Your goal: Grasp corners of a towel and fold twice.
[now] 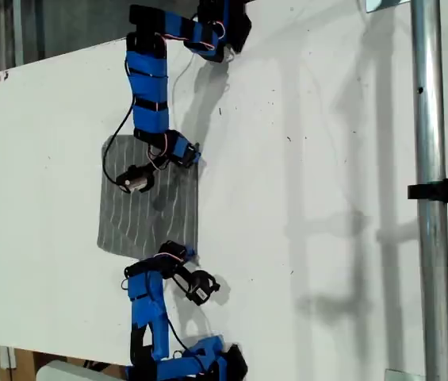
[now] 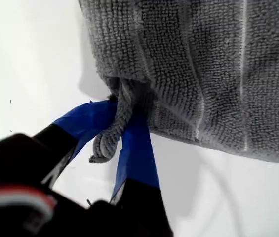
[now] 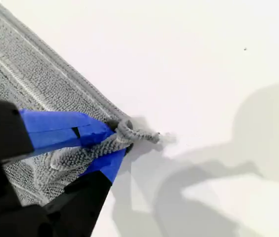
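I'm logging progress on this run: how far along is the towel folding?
Early. Done: my first gripper and my second gripper have each pinched a corner of the towel. In hand: holding both corners. Left: both folds; in the exterior view the towel lies spread on the white table.

My first gripper (image 2: 122,126) and my second gripper (image 3: 119,136) each pinch cloth between closed blue-taped jaws, wrists angled down.

Bright, even light — soft shadows, near foreground blurred.
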Robot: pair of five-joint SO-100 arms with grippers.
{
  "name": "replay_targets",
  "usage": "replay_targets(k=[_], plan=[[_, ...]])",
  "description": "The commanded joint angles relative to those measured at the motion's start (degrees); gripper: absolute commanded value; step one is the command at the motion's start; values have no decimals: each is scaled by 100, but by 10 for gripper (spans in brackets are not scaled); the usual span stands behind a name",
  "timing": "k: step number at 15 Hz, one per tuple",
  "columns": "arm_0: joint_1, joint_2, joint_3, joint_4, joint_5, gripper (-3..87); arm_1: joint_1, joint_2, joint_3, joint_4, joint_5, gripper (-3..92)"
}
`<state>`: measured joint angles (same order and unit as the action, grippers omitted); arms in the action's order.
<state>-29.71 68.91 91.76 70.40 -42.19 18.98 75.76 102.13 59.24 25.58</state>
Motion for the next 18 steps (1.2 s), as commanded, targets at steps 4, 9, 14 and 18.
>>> replay_targets(k=[4, 9, 14, 18], plan=[[1046, 1556, -62, 606, -545, -29, -1090, 1459, 167, 729, 729, -3], [2804, 2716, 325, 896, -1819, -29, -3050, 2373, -360, 1204, 2127, -3], [2048, 2997, 492, 334, -967, -29, -2312, 2250, -650, 1758, 2039, -3], [149, 2197, -492, 53, 870, -29, 237, 2742, 185, 1529, 756, -3]])
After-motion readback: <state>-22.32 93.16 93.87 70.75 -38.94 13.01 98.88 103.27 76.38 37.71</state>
